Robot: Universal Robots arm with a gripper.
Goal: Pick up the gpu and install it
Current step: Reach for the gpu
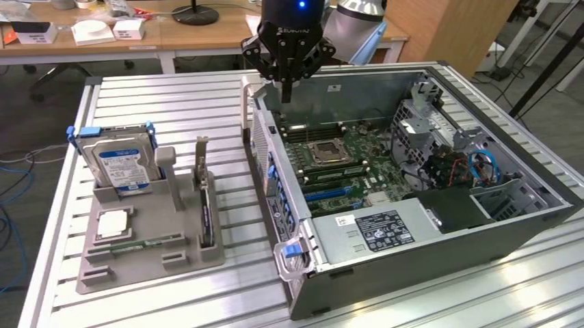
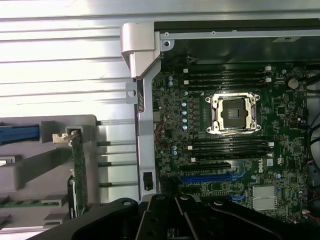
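At the left of the exterior frame, the grey holder tray [image 1: 146,272] carries the hard drive [image 1: 123,164] upright. Just to its right the gpu [image 1: 204,212] stands on edge in a slot, untouched, with its silvery bracket at the upper end in the frame. At upper centre the gripper [image 1: 287,94] hangs with its fingers pressed together, holding nothing, above the upper-left corner of the open case [image 1: 456,263] and well apart from the card. For the pickup in hand, we judge that the fingers must part before descent, straddle the card's top edge clear of the bracket, and draw it straight up along the slot to avoid binding. We cannot make out the card's lower edge, which is sunk in the holder, or its faces, which are seen edge-on. Toward the right, the case wall partly masks the motherboard [image 1: 338,164] slots.
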